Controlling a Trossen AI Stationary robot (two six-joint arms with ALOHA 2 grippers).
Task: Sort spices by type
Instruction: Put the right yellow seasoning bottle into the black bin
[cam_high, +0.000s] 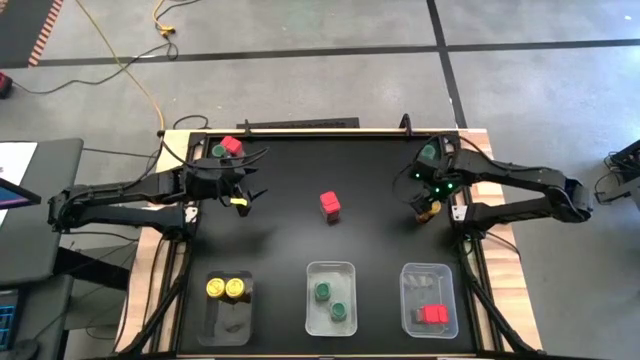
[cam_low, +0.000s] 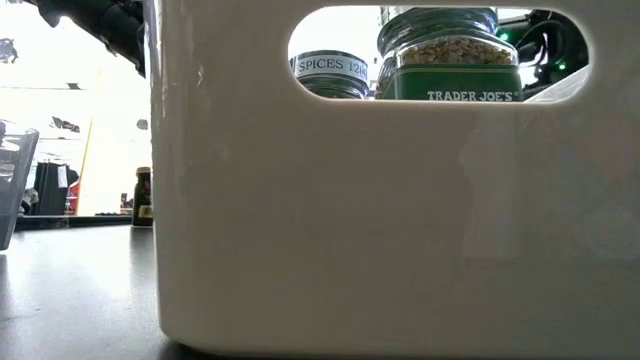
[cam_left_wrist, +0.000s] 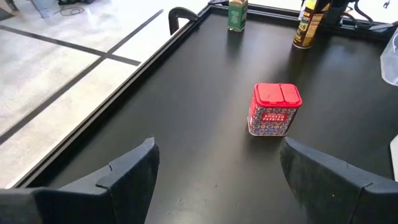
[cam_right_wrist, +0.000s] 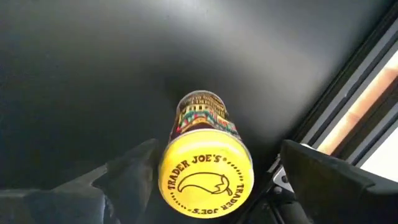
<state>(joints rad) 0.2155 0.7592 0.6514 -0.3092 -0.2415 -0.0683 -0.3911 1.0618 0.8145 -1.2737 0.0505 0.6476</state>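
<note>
High view: three plastic trays (cam_high: 330, 270) at table's six o'clock hold jars by lid colour.
Left wrist view: left gripper (cam_left_wrist: 217, 171) spread, facing red-lidded spice jar (cam_left_wrist: 275, 109).
Right wrist view: right gripper (cam_right_wrist: 214, 171) spread, straddling yellow-lidded spice jar (cam_right_wrist: 207, 172), likely ready to clamp.

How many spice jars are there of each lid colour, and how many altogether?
Yellow-lid jars: 3
Green-lid jars: 4
Red-lid jars: 3
Total: 10
</note>
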